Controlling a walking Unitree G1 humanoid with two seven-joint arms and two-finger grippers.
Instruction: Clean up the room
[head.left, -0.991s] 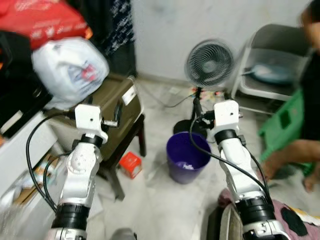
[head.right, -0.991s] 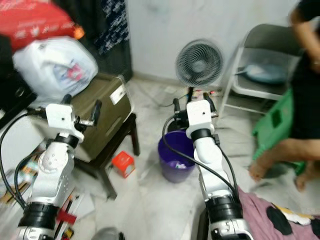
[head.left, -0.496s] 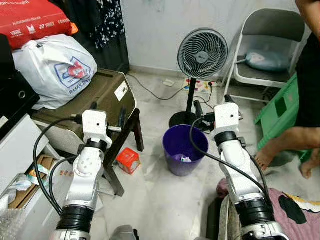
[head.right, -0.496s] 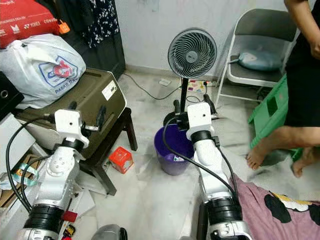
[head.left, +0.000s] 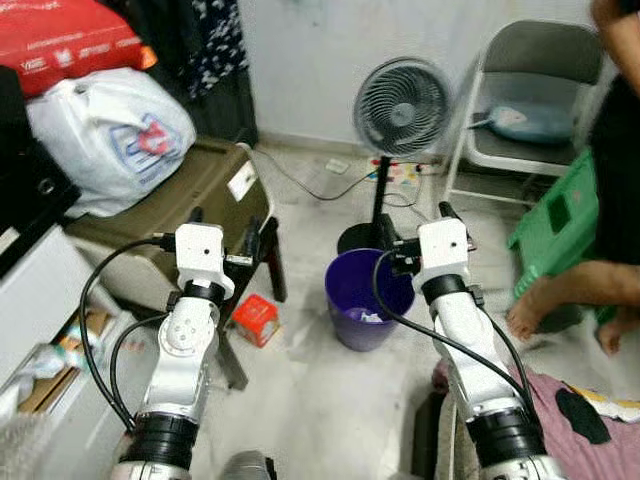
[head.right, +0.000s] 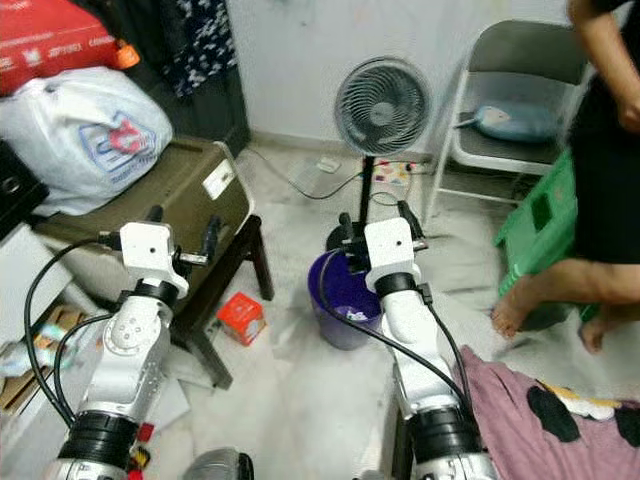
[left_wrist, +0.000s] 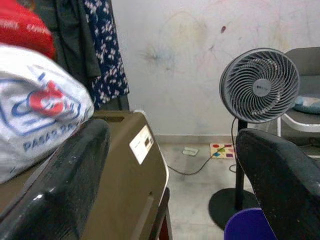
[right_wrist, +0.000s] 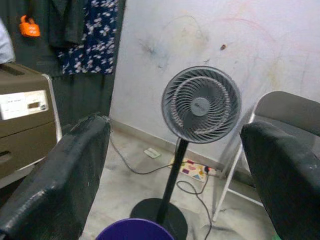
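A purple bucket sits on the floor in the middle of the frame, with a bit of trash inside. A grey fan stands just behind it. The right pincer hangs in the air short of the bucket, fingers apart and holding nothing. The left pincer is also spread wide and holding nothing, near a brown box. A small red box lies on the floor, left of the bucket.

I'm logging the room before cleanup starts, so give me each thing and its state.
left gripper: open, empty
right gripper: open, empty
purple bin: upright, scraps inside
fan: standing upright
red box: lying on floor
white bag: resting on brown case
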